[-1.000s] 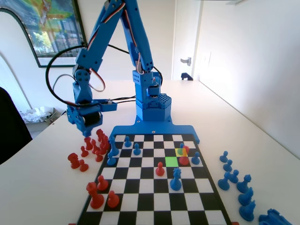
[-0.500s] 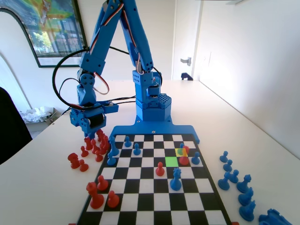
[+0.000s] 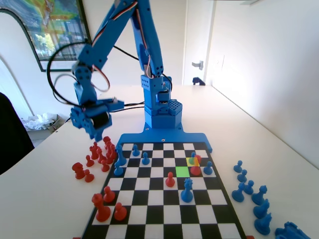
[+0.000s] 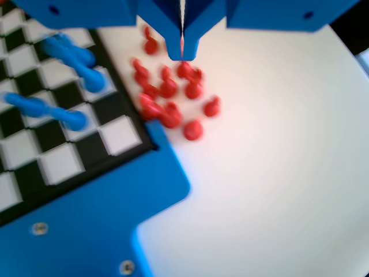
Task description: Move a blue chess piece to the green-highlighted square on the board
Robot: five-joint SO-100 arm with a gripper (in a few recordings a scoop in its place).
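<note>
Fingers [image 4: 174, 34] are seen pressed together, empty, at upper left of the fixed view over red pawns [image 3: 102, 152]; the pawn [image 3: 193, 158] stands lower right, beside the green square [image 3: 182, 171].

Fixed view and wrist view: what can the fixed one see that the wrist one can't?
Fixed view alone: the green-highlighted square, the yellow square, and spare blue pieces off the board's right edge. Wrist view alone: a close, blurry look down between the gripper jaws, which are closed together with nothing between them. Both: the gripper above the heap of red pieces on the table beside the board, plus blue pieces standing on it.
</note>
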